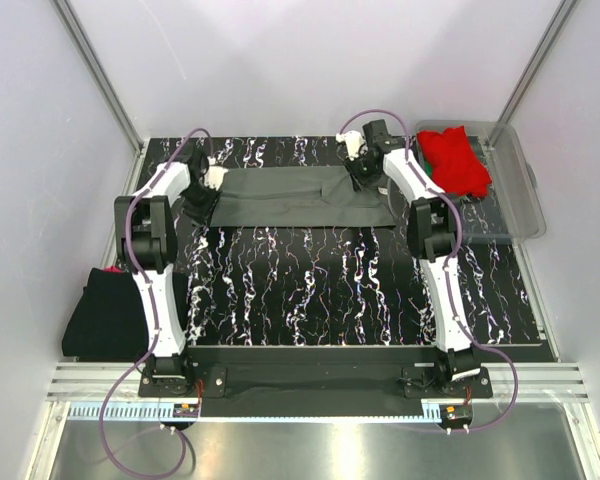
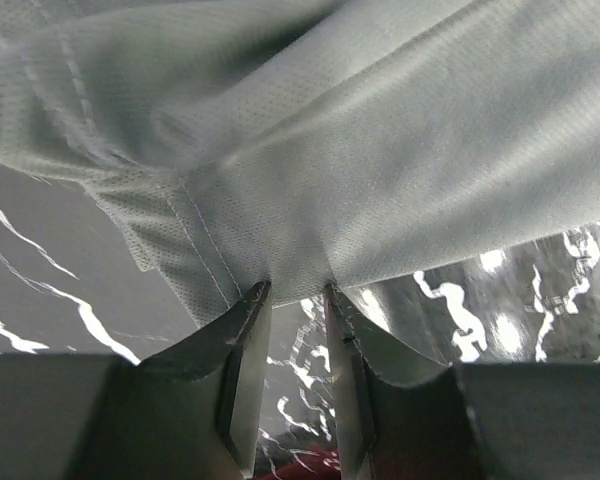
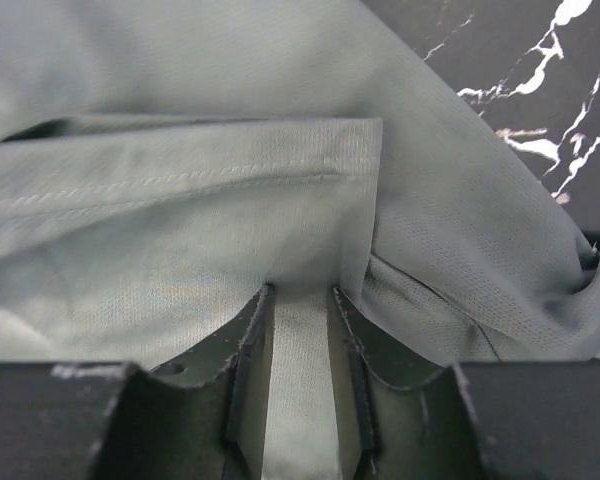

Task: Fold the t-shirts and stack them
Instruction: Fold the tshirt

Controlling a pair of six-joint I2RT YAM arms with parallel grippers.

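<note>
Here, near the table's (image 1: 360,290) far edge, I saw narrow jaws: left gripper (image 2: 295,292) part open at the dark grey t-shirt (image 1: 300,198) hem, right gripper (image 3: 302,292) part open over its fold.

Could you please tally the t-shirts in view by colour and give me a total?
grey shirt: 1
red shirt: 2
black shirt: 1
green shirt: 1
Total: 5
</note>
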